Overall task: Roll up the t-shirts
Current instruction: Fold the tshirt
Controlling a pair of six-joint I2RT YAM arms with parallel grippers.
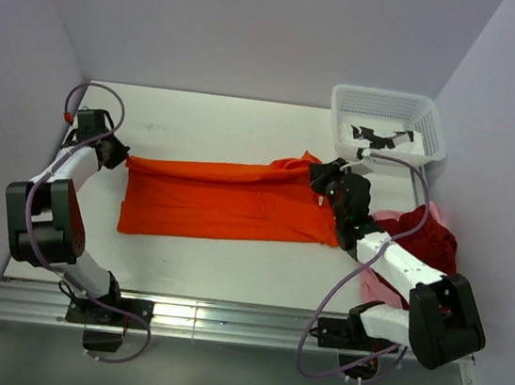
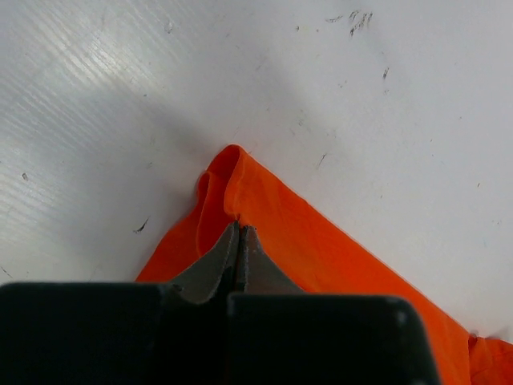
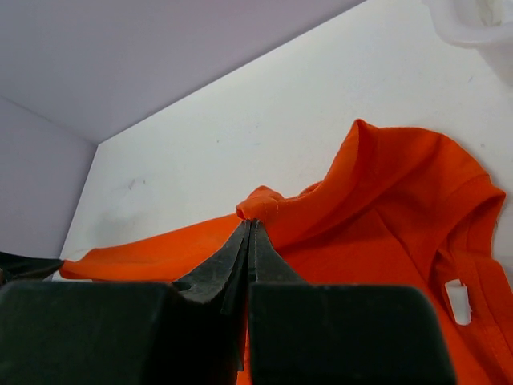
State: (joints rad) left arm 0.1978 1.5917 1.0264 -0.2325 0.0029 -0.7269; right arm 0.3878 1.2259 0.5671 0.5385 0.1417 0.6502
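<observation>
A bright orange t-shirt lies folded into a long band across the middle of the table. My left gripper is at its far left corner, jaws shut on the cloth edge, which puckers beside the fingertips. My right gripper is at the shirt's right, collar end, shut on a small pinched bunch of orange cloth lifted at its tips. A dark red t-shirt and a pale pink one lie crumpled at the right, partly under the right arm.
A white mesh basket stands at the back right corner, close behind the right gripper; its edge shows in the right wrist view. Walls close in the table on the left, back and right. A white label shows inside the collar.
</observation>
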